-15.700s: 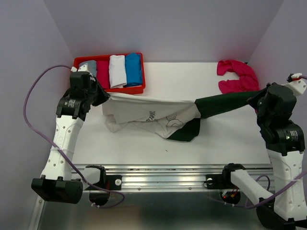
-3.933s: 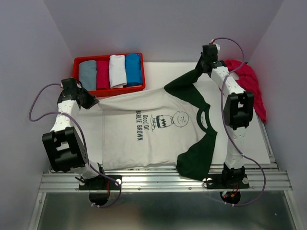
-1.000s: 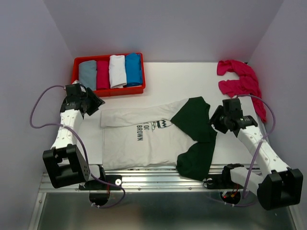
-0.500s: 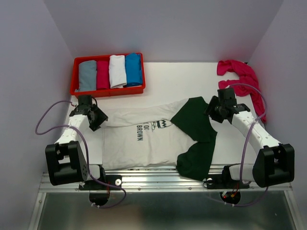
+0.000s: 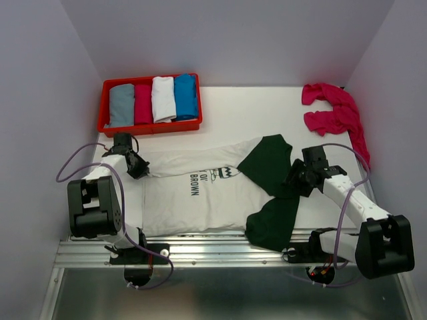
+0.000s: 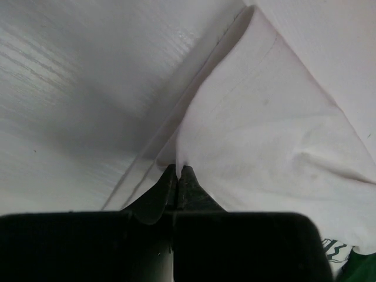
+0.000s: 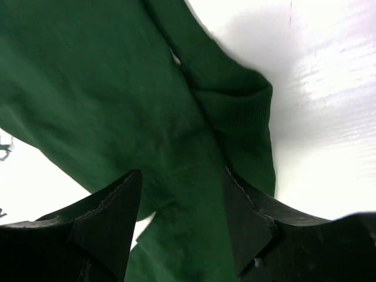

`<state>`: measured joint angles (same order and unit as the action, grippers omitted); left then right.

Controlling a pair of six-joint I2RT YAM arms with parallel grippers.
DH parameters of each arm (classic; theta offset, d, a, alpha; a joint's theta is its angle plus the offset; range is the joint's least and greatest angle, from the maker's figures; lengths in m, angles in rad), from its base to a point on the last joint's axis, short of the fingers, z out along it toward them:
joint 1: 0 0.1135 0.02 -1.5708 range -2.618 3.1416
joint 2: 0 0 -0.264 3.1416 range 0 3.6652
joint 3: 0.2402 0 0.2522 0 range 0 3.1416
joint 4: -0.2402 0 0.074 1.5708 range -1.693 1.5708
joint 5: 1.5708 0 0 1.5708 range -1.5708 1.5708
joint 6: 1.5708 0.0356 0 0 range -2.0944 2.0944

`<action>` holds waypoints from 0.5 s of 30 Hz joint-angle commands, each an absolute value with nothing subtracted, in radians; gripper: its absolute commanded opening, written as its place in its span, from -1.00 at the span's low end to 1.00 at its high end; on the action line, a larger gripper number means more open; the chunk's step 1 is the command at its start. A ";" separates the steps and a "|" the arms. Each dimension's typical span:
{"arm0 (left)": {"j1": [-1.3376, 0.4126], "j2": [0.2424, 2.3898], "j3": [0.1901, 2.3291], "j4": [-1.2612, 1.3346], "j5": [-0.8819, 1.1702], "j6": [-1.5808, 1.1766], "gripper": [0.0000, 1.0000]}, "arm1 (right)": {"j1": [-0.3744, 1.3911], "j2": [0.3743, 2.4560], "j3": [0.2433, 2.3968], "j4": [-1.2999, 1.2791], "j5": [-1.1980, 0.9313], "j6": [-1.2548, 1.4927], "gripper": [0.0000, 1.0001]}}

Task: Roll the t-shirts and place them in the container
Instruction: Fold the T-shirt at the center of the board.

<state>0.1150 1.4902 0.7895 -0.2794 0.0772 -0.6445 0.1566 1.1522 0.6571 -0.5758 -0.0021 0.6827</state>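
Top view: found cream t-shirt (image 5: 200, 200) laid out on table (image 5: 253, 113), left gripper (image 5: 139, 169) at its corner. Left wrist: pinched a cloth fold between shut fingers (image 6: 191, 189). Right wrist: held right gripper (image 7: 180, 176) agape, straddling green sleeve (image 7: 106, 88).

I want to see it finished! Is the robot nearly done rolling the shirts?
Not yet. Done: four rolled shirts in the red tray. In hand: the left gripper pinches the cream tee; the right gripper is open over its green sleeve. Left: rolling that flat tee, then the pink shirt.
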 commanded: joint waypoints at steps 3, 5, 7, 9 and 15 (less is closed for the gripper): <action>0.117 1.463 0.815 -0.259 0.089 -0.649 -1.00 | 0.150 1.131 0.597 -0.520 -0.094 0.719 0.22; 0.117 1.447 0.819 -0.262 0.090 -0.649 -1.00 | 0.150 1.141 0.592 -0.514 -0.072 0.715 0.21; 0.115 1.433 0.824 -0.264 0.092 -0.647 -1.00 | 0.150 1.155 0.592 -0.517 -0.028 0.704 0.17; 0.117 1.427 0.825 -0.268 0.091 -0.644 -1.00 | 0.150 1.169 0.589 -0.514 -0.005 0.698 0.14; 0.117 1.414 0.827 -0.272 0.087 -0.641 -1.00 | 0.150 1.193 0.575 -0.480 -0.005 0.698 -0.17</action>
<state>0.1150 1.4551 0.7940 -0.2699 0.0902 -0.6487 0.1566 1.1854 0.5865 -0.5358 -0.0292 0.7029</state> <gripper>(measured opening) 0.048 0.444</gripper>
